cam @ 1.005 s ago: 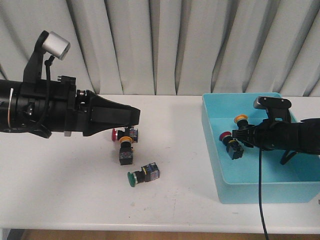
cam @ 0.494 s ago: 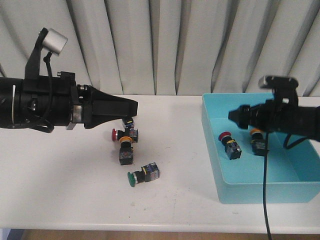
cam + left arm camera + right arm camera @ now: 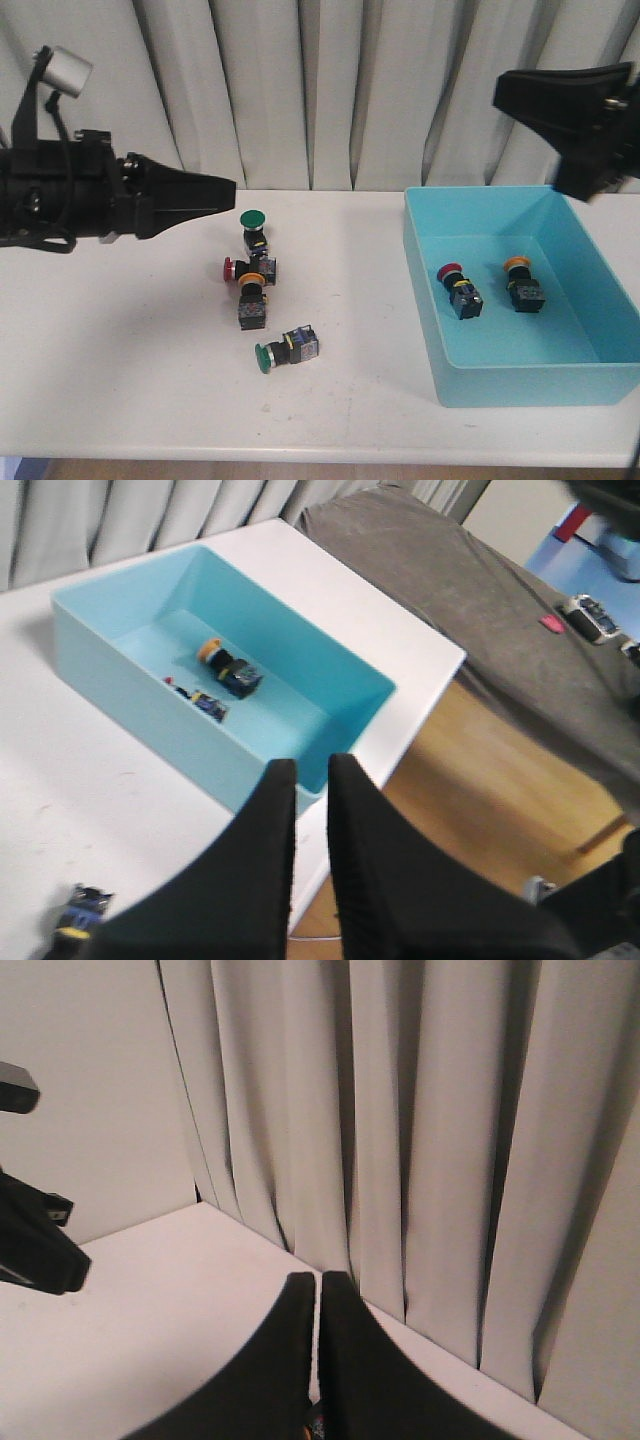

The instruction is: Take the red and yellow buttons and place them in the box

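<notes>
On the right side of the white table (image 3: 120, 350): turquoise box (image 3: 590, 380), holding one red-capped button (image 3: 459, 288) and one yellow-capped button (image 3: 522, 283), side by side on the floor, apart from each other and lying tilted. Same box (image 3: 120, 685) confirmed in the left wrist view, with the yellow-capped button (image 3: 228, 666) clear and the red one only partly made out. Near table centre: cluster of buttons, namely a green-capped button (image 3: 253, 228) standing upright at the far side, a red button (image 3: 245, 268) lying on its side just beside it, a yellow button (image 3: 251, 300) touching or nearly touching the red one, and a second green-capped button (image 3: 285, 349) lying alone nearer the front edge. Left gripper (image 3: 225, 189) raised above the table, left of the cluster, pointing right, touching nothing; fingers (image 3: 265, 850) nearly together with a narrow gap, empty. Right gripper (image 3: 500, 95) high above the box's far corner, well clear of it; fingers (image 3: 290, 1360) pressed together, a small unclear object glimpsed at their base, not identifiable. Grey curtain (image 3: 340, 90) behind the table.
</notes>
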Controlling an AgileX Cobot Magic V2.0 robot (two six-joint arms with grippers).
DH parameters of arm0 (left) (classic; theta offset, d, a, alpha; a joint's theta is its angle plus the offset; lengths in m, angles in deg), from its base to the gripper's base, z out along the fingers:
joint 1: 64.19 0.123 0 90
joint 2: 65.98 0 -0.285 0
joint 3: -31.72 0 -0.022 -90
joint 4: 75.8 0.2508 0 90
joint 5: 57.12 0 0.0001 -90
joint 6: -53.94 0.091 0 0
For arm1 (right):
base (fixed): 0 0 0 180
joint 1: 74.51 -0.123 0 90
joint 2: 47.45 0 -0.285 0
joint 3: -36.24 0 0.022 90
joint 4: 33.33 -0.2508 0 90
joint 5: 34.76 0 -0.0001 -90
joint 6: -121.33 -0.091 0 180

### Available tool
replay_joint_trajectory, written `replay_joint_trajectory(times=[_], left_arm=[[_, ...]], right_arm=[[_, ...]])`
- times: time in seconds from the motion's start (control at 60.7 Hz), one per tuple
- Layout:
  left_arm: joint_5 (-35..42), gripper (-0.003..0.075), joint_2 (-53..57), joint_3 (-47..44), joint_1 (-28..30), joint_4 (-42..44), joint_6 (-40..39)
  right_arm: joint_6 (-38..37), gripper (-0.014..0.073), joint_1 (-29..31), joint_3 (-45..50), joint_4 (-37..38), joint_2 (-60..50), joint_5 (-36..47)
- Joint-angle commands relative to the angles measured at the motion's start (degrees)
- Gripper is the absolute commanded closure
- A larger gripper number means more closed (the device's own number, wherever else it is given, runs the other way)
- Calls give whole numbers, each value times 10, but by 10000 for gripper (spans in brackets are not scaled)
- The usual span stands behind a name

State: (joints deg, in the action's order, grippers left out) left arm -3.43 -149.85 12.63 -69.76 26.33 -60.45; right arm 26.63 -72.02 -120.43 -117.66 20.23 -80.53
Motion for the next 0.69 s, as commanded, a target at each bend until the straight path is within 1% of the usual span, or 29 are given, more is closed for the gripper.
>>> replay_joint_trajectory(times=[0.0,0.066,0.148,0.247,0.379,0.511,0.675], left_arm=[[-34,729,40,-24,11,3,32],[-54,729,62,-71,18,3,46],[-86,728,94,-135,25,3,60],[-144,728,144,-221,27,3,65],[-220,728,229,-299,27,2,64],[-256,727,297,-322,27,1,64],[-256,727,356,-322,27,-3,63]], right_arm=[[1,598,3,35,-20,-71,2],[6,598,3,84,-18,-111,10],[8,598,3,148,-18,-159,44],[7,598,3,211,-16,-204,79],[7,598,3,269,-18,-251,78],[2,596,3,295,-17,-274,54],[2,596,3,295,-21,-276,30]])
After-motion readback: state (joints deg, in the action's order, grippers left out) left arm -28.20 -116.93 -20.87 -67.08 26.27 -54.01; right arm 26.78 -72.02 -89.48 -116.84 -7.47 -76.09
